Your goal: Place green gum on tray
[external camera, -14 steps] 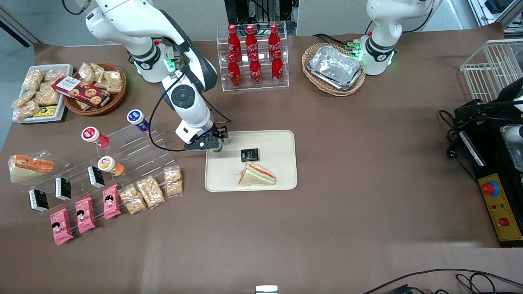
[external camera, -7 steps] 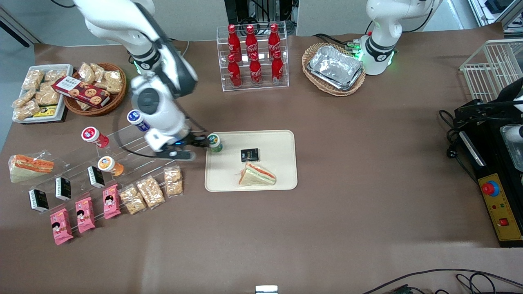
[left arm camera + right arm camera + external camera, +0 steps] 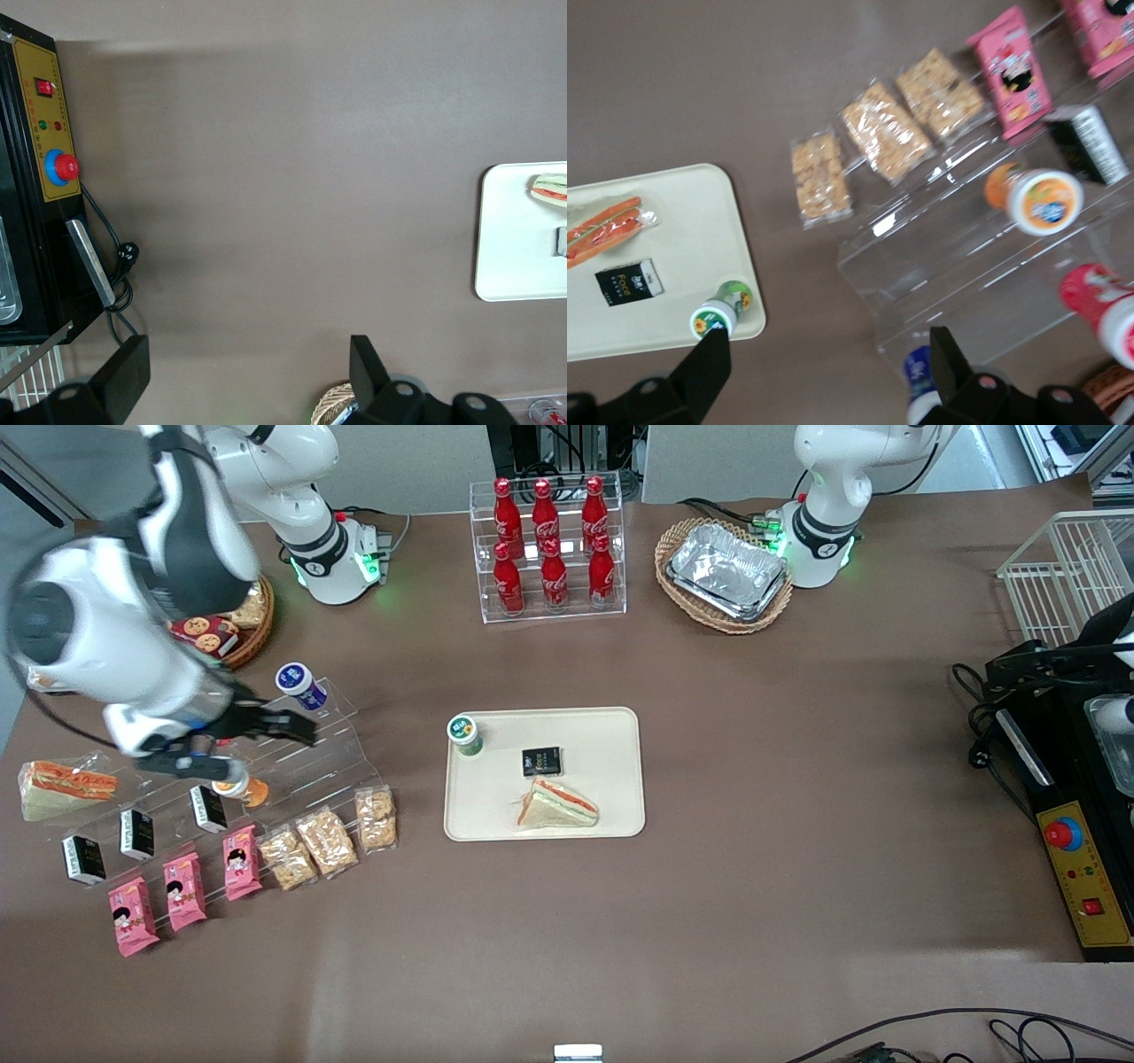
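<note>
The green gum (image 3: 463, 735) stands upright on the cream-beige tray (image 3: 602, 735), in the tray's corner toward the working arm's end and farther from the front camera. It also shows in the right wrist view (image 3: 719, 316) on the tray (image 3: 673, 230). My right gripper (image 3: 270, 748) is open and empty, well away from the tray, above the clear stepped stand (image 3: 301, 753). In the wrist view the gripper (image 3: 828, 372) hangs over bare table between the tray and the stand.
A sandwich (image 3: 558, 804) and a black packet (image 3: 541, 761) lie on the tray. The stand holds a blue canister (image 3: 299, 685) and an orange canister (image 3: 244, 786). Snack packs (image 3: 328, 840) lie nearer the camera. A cola bottle rack (image 3: 549, 549) and a basket of foil trays (image 3: 726, 571) stand farther back.
The gripper let go of the green gum on the tray, then swung away toward the working arm's end of the table and over the clear stand. The gum stayed upright.
</note>
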`<act>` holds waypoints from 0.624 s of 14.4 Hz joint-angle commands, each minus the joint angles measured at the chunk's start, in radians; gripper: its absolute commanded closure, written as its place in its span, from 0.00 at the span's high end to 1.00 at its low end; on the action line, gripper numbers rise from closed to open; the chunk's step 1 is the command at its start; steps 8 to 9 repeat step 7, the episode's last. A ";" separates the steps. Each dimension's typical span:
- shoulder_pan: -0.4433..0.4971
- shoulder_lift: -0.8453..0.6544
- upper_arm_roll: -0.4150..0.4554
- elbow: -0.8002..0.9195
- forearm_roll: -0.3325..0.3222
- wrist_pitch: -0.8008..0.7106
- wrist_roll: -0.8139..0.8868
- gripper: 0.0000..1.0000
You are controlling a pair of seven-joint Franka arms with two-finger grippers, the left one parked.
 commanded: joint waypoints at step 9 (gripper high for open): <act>-0.217 0.077 0.009 0.278 -0.001 -0.236 -0.218 1.00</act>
